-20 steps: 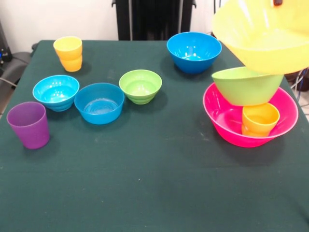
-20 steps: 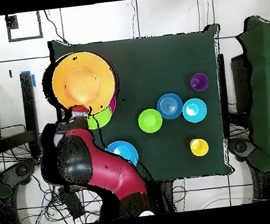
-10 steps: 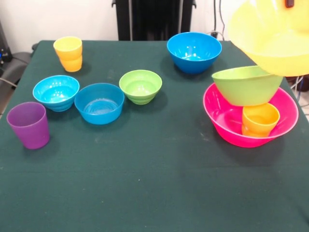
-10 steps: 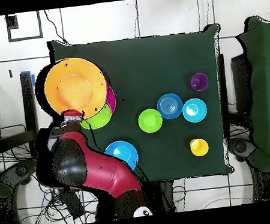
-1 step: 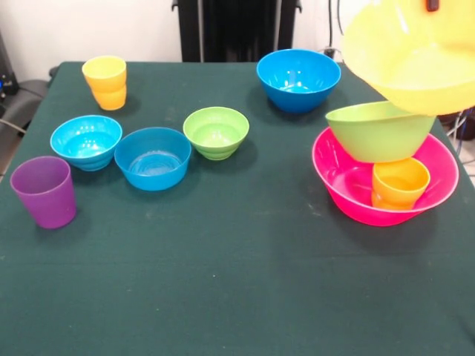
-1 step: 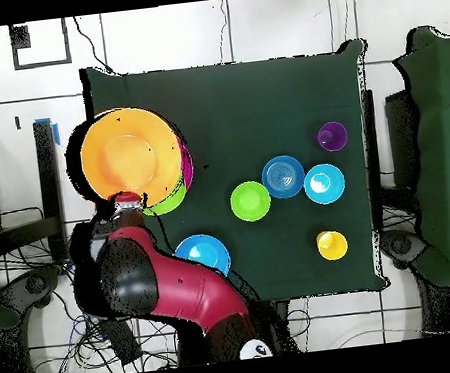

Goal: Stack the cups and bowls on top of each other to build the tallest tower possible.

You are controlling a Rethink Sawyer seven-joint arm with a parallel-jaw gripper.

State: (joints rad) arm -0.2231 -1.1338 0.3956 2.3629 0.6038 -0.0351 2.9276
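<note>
The tower stands at the right of the front view. Its base is the large pink bowl (image 5: 343, 178) (image 6: 185, 165), which holds an orange cup (image 5: 399, 184). A medium green bowl (image 5: 378, 132) (image 6: 173, 197) rests tilted on that cup. Above them hangs the large orange bowl (image 5: 415, 55) (image 6: 129, 155), tilted, with my gripper (image 5: 431, 4) (image 6: 127, 200) shut on its rim. It hovers just over the green bowl's far edge. Loose on the cloth are the medium blue bowl (image 5: 298, 78) (image 6: 202, 253), small green bowl (image 5: 216, 132), small blue bowl (image 5: 153, 157), cyan bowl (image 5: 86, 141), purple cup (image 5: 44, 191) and yellow cup (image 5: 105, 81).
The green-covered table (image 5: 237, 282) ends close to the right of the pink bowl. The loose ware sits along the table's left and back in the front view. My red arm (image 6: 171, 291) reaches in over the table's edge beside the medium blue bowl.
The held orange bowl has moved only slightly and is still over the tower. Nothing else has moved.
</note>
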